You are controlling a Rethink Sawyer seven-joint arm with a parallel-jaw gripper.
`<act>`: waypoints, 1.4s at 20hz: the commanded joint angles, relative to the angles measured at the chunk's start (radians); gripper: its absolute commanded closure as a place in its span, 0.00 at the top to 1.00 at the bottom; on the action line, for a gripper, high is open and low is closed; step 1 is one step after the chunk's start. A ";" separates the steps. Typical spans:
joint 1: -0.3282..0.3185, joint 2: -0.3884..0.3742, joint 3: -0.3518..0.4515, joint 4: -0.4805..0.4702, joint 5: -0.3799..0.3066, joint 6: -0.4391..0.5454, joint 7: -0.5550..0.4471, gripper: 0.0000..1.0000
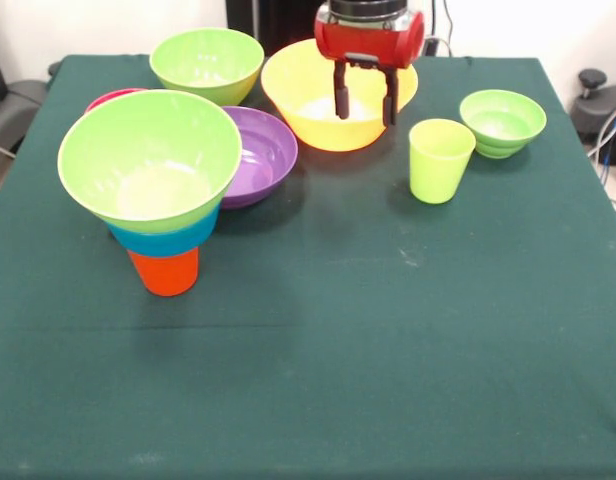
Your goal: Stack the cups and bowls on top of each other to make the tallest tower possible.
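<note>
The tower [160,205] stands at the left: an orange cup [165,272] at the bottom, a blue bowl [166,238] on it and a large lime green bowl [148,158] on top. My gripper [365,103] hangs open and empty over the big yellow bowl [318,125] at the back. A purple bowl [260,155] sits just right of the tower, with a red or magenta rim [110,97] peeking out behind the tower. Another lime green bowl [207,63] rests at the back left. A lime green cup [439,160] and a small lime green bowl [502,122] stand at the right.
A dark green cloth [318,350] covers the table. Grey equipment [600,100] and cables lie off the table's right edge.
</note>
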State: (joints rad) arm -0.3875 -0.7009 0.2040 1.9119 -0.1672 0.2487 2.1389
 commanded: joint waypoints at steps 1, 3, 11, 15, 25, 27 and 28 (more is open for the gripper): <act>0.019 0.092 -0.001 0.029 -0.014 -0.089 0.122 1.00; 0.021 0.103 -0.005 0.032 -0.013 -0.108 0.123 1.00; 0.028 0.151 -0.025 0.027 -0.018 -0.162 0.115 1.00; 0.025 0.156 -0.025 0.024 -0.014 -0.164 0.108 1.00; 0.001 -0.067 0.007 0.152 0.039 -0.016 0.109 1.00; 0.001 -0.077 0.007 0.143 0.049 0.003 0.104 1.00; 0.005 -0.084 0.003 0.146 0.051 0.007 0.105 1.00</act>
State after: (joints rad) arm -0.3821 -0.7210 0.1766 2.0027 -0.1604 0.1379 2.1389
